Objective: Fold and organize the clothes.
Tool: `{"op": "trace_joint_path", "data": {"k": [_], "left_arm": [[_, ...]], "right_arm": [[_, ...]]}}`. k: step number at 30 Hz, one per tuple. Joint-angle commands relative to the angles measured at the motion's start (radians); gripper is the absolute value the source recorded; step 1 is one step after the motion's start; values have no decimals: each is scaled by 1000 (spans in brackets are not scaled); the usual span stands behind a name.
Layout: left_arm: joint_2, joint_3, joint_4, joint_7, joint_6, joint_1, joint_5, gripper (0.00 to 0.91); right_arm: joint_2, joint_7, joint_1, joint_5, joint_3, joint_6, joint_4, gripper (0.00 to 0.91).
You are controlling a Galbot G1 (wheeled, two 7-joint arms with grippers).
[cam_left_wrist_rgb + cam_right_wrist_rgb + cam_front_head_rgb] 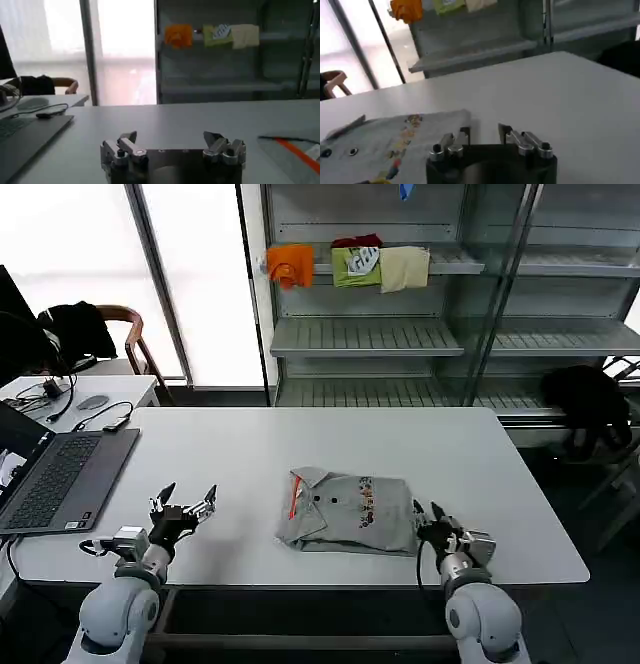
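shirt [348, 512] — light grey, multicolour chest print, orange neck lining | table [300, 454] — white

Your head view looks forward and down over the tabletop [400, 444], with the shelves [365, 334] at 12 o'clock. Both wrist views sit low behind their hands, skimming the tabletop toward those same shelves [210, 65], close to the folded shirt [395, 140].

grey collared shirt [347, 512] | folded, flat, chest print up, orange neck lining showing | table, near front edge

Left tool [187, 498] and right tool [428, 513] hover, fingers spread.
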Motion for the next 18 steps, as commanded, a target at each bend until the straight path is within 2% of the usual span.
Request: {"op": "trace_joint_path", "data": {"k": [1, 5, 8, 11, 15, 18], "left_arm": [[14, -36, -1, 14, -79, 5, -197, 907], [19, -54, -1, 18, -81, 9, -224, 907], [25, -55, -9, 22, -81, 27, -228, 907], [24, -53, -6, 22, -85, 36, -228, 907], [22, -52, 2, 22, -106, 47, -229, 907], [24, -51, 8, 22, -120, 52, -231, 907]], "right_arm": [[-136, -90, -46, -201, 140, 148, 61, 907], [-171, -119, -56, -210, 181, 141, 81, 907], [-187, -121, -64, -259, 197, 133, 71, 907], [-213, -130, -80, -304, 201, 161, 49, 907], [-239, -137, -85, -304, 211, 161, 37, 907], [-247, -133, -79, -287, 213, 133, 37, 907]]}}
